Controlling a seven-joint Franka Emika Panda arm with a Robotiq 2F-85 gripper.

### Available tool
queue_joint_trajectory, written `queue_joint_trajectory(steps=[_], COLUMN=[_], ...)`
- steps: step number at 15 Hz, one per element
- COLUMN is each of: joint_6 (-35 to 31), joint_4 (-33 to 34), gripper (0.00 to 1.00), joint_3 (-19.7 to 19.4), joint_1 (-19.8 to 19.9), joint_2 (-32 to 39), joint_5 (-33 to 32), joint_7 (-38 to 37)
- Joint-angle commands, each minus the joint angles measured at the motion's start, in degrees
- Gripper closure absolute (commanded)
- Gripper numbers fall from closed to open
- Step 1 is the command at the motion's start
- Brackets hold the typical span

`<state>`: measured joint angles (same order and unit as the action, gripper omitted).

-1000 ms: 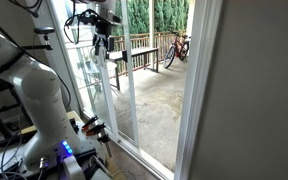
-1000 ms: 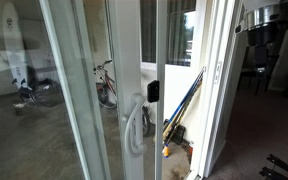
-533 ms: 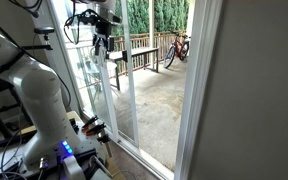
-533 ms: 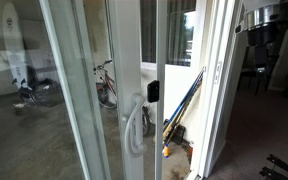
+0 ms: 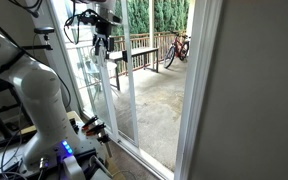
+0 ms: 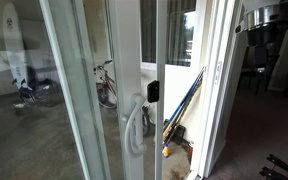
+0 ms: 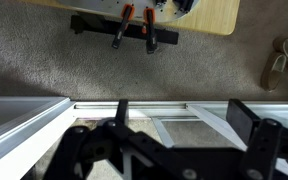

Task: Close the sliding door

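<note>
Glass of the sliding door (image 5: 125, 100) stands drawn back in an exterior view, leaving a wide gap between its slim white edge and the door jamb (image 5: 196, 90), with the patio (image 5: 159, 92) beyond. White arm (image 5: 34, 90) rises beside the door. Gripper (image 5: 103, 44) hangs high near that edge; in the wrist view its fingers (image 7: 84, 150) are spread wide with nothing between them. Door handle (image 6: 134, 125) sits untouched.
</note>
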<state>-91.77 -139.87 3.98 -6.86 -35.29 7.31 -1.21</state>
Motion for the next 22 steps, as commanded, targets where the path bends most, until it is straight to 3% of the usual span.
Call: queue_joint_trajectory(steps=[1, 5, 11, 15, 22], joint_6=[0.3, -1.5, -6.3, -14.5, -25.3], joint_4=[0.6, 5.1, 11.2, 10.5, 9.2], gripper=[0.0, 0.0, 0.0, 0.0, 0.0], joint_3=[0.5, 4.2, 10.2, 11.6, 13.5], joint_1=[0.4, -1.5, -2.2, -1.9, -2.5], joint_2=[0.4, 1.0, 2.8, 4.6, 10.2], joint_5=[0.4, -0.5, -13.6, -20.4, -21.9], joint_7=[0.1, -0.5, 0.1, -2.7, -7.6])
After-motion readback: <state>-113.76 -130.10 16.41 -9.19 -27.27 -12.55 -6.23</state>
